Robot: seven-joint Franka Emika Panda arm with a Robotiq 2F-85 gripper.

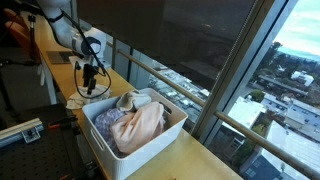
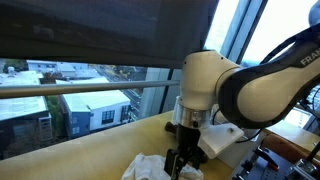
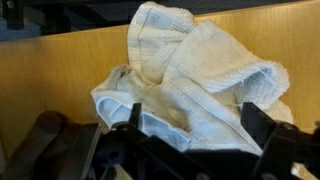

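- One Robotiq gripper [image 3: 195, 128] hung above a wooden table [image 3: 50, 70]. Its two fingers [image 3: 131, 118] stood wide apart and clamped nothing.
- One crumpled white towel [image 3: 195, 80] lay on the table directly under the gripper, reaching just ahead of the fingertips. In the wrist view it filled the gap between the two fingers.
- The towel was a loose heap, not a flat strip. Its longer spread ran across the gripper, from one finger towards the other. One folded ridge rose to a peak pointing away from the fingertips, towards the top of the wrist view.
- Its hemmed edge curled on the near side, closest to the fingers. Whether the fingertips touched the cloth could not be told.
- In both exterior views the gripper [image 1: 90, 84] [image 2: 180, 160] pointed straight down, with the towel [image 2: 146, 168] bunched at its tip.
- One white plastic bin [image 1: 100, 148] stood near the gripper on the same table, off to one side and apart from the towel.
- Three pieces of cloth could be counted in the bin: a peach cloth [image 1: 142, 128], a lavender cloth [image 1: 105, 122] and a grey-beige piece [image 1: 127, 100].
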